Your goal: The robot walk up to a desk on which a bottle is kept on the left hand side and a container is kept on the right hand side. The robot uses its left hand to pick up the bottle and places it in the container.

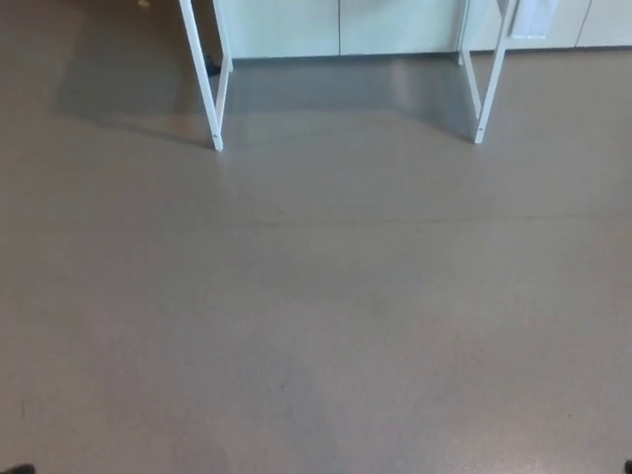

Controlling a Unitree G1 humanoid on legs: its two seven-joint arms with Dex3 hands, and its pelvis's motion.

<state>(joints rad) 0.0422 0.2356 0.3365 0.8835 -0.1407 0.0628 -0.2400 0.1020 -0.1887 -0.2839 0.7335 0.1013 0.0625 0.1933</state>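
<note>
Neither the bottle nor the container shows in the head view. Only the white legs of the desk appear at the top: the left legs (205, 84) and the right legs (487, 84). The desktop is cut off by the top edge. Only the dark fingertips of my hands show, at the bottom corners.
Brown-grey floor (316, 316) fills most of the picture between me and the desk. Pale cabinet fronts (341, 28) stand behind the desk legs. A small dark object (211, 67) lies on the floor by the left legs.
</note>
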